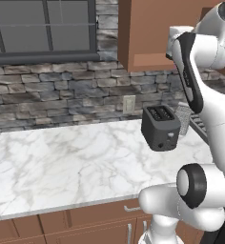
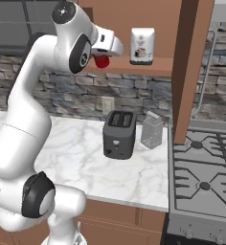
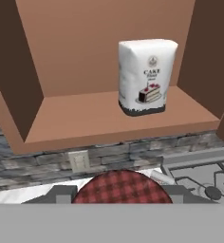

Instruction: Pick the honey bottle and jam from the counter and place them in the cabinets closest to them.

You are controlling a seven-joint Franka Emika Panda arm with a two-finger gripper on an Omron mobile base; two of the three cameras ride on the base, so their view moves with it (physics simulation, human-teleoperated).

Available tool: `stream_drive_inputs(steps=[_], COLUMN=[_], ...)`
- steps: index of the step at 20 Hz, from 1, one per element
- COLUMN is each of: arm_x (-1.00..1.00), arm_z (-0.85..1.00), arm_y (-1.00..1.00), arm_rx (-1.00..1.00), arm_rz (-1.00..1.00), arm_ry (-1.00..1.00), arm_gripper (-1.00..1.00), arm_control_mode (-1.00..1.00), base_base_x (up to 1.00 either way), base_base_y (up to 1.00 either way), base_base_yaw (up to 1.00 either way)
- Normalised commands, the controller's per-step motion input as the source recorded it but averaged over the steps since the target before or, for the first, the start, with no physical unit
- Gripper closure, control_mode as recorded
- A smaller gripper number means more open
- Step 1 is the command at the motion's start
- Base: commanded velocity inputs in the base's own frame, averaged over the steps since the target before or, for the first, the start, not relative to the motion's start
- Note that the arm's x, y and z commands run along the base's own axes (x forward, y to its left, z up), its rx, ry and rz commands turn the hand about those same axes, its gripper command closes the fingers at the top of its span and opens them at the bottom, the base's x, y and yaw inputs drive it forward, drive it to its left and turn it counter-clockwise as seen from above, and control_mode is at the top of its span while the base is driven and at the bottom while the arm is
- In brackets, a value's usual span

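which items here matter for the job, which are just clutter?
Job: jam, held in the gripper in front of the open cabinet; counter.
Clutter: cake mix bag on the shelf, toaster, grater, stove.

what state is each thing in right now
jam: held in the gripper, lifted near the cabinet shelf edge
cabinet: open, shelf exposed
cake mix bag: upright on the shelf, right side
toaster: upright on the counter, slots empty
grater: standing beside the toaster
jaws: shut on the jam
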Motion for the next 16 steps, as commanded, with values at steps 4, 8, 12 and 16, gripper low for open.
stream_drive_inputs(steps=[4,8,12,16], arm_x=[0.1,0.03,0.0,0.01], arm_z=[0.14,0.07,0.0,0.0], arm_y=[-0.01,-0.02,0.0,0.0], arm_rx=[0.05,0.05,0.0,0.0], arm_rz=[0.03,0.06,0.0,0.0], arm_ry=[0.07,0.04,0.0,0.0], arm_gripper=[1.0,1.0,1.0,1.0], arm_control_mode=[-1.0,-1.0,-1.0,-1.0], base_base_x=[0.0,0.0,0.0,0.0], base_base_y=[0.0,0.0,0.0,0.0], base_base_yaw=[0.0,0.0,0.0,0.0])
